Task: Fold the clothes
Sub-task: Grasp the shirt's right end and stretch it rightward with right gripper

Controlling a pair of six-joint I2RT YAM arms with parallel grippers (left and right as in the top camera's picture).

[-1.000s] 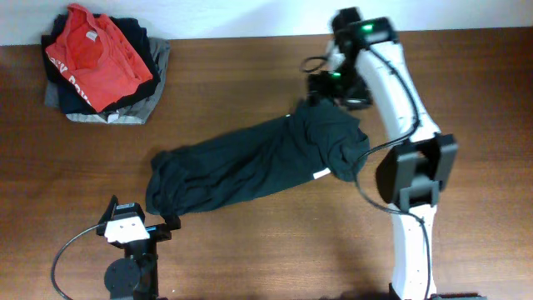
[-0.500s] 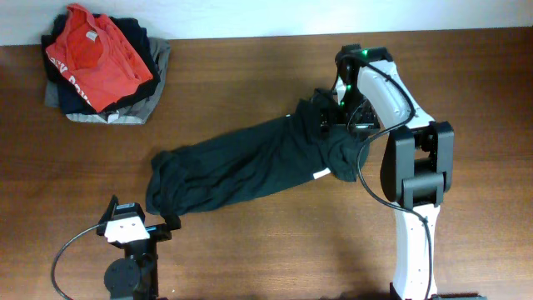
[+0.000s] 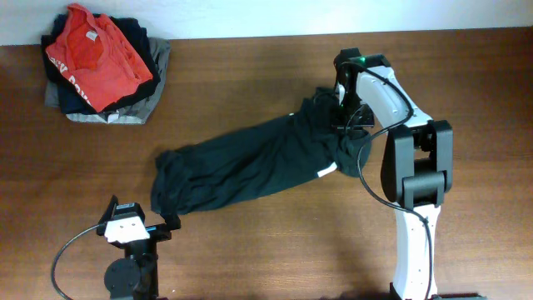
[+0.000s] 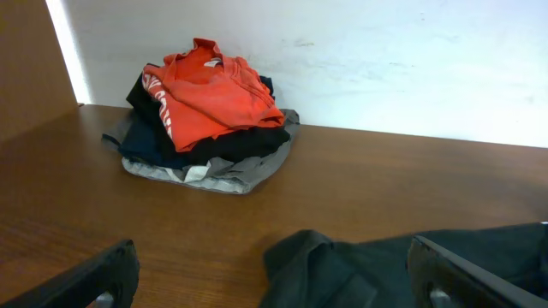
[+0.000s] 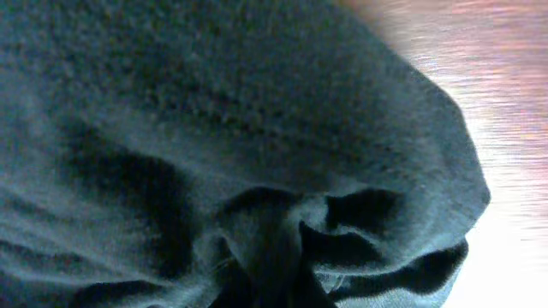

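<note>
The clothes point(image 3: 250, 162), one dark, wrinkled garment with a small white mark point(image 3: 323, 173), lie stretched across the table from lower left to upper right. My right gripper point(image 3: 339, 115) sits on their upper right end, shut on a bunch of the fabric. The right wrist view is filled by that dark cloth point(image 5: 214, 111), gathered into a pinched fold at the bottom centre, which hides the fingers. My left gripper point(image 4: 272, 261) stays raised near the table's front, open, with the garment's left end point(image 4: 342, 269) lying just ahead between its fingers, untouched.
A pile of other garments stands at the back left corner by the wall, with a red T-shirt point(image 3: 96, 54) on top and a grey one point(image 3: 108, 115) underneath. The left arm's base point(image 3: 125, 233) sits at the front left, with the right arm's column point(image 3: 412, 242) at the front right.
My right gripper came down onto the garment's upper right end and shut on the fabric. The garment's left end slid slightly to the right. The left arm has not moved.
</note>
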